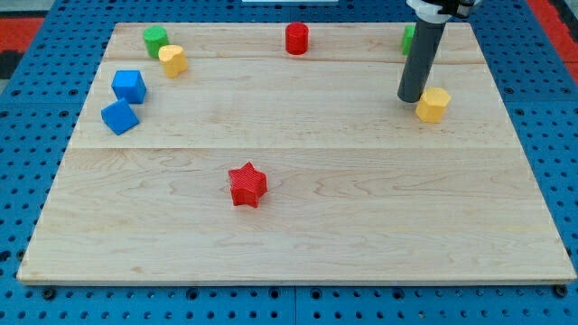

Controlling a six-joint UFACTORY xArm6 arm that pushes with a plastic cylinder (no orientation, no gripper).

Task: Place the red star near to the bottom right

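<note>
The red star (247,185) lies on the wooden board (361,226), a little left of centre and toward the view's bottom. My tip (411,98) rests on the board at the upper right, far from the star. It stands just left of a yellow hexagonal block (433,105), close to it or touching it. The rod rises from the tip to the view's top edge.
A red cylinder (296,39) stands at the top centre. A green block (408,38) is partly hidden behind the rod. At the upper left are a green cylinder (155,40), a yellow block (172,60) and two blue cubes (129,87) (119,116).
</note>
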